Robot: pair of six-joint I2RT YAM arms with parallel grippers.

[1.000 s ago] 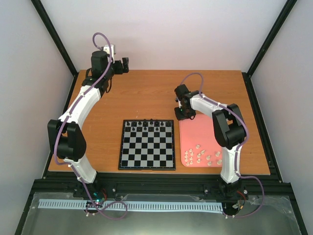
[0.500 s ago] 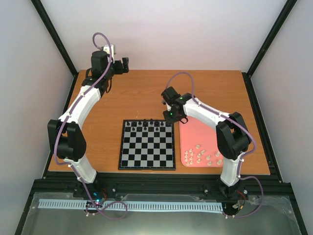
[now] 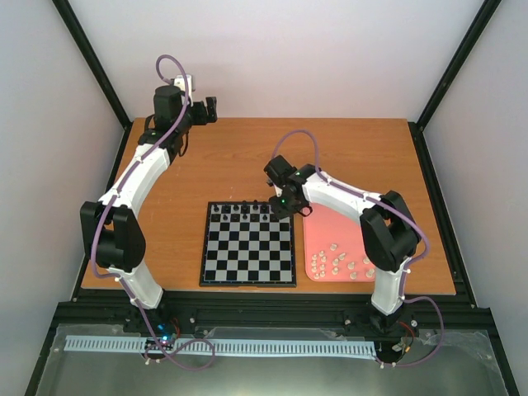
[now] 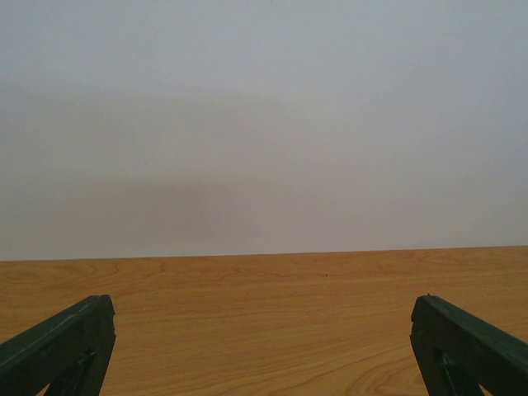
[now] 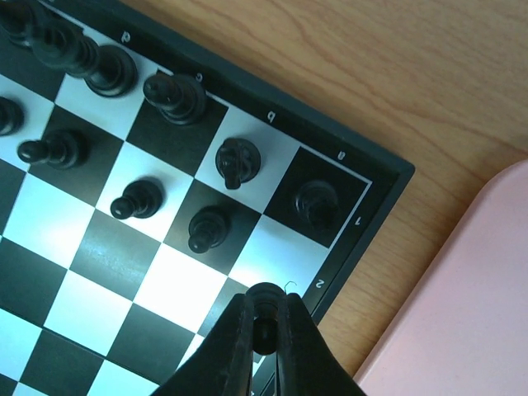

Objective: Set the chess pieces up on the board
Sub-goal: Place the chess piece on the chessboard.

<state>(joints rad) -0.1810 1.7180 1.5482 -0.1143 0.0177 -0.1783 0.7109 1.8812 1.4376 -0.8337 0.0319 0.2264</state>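
The board (image 3: pixel 248 244) lies mid-table, with black chess pieces (image 3: pixel 247 209) lined up along its far rows. In the right wrist view several of them (image 5: pixel 233 161) stand on the squares near the board's corner (image 5: pixel 388 177). My right gripper (image 5: pixel 266 318) is shut on a black pawn (image 5: pixel 266 301), held above the board's edge squares by that corner; from above the gripper (image 3: pixel 280 202) hangs over the board's far right corner. My left gripper (image 3: pixel 211 109) is raised at the far left of the table, open, its fingers (image 4: pixel 62 342) wide apart with nothing between them.
A pink tray (image 3: pixel 338 239) lies right of the board, with several cream-white pieces (image 3: pixel 342 263) in its near part; its edge (image 5: pixel 462 289) shows in the right wrist view. Bare wooden table (image 3: pixel 247 161) lies beyond the board. Black frame posts stand at the corners.
My right arm has swung left from over the pink tray's far end to the board's far right corner, carrying the black pawn. The left arm has not moved.
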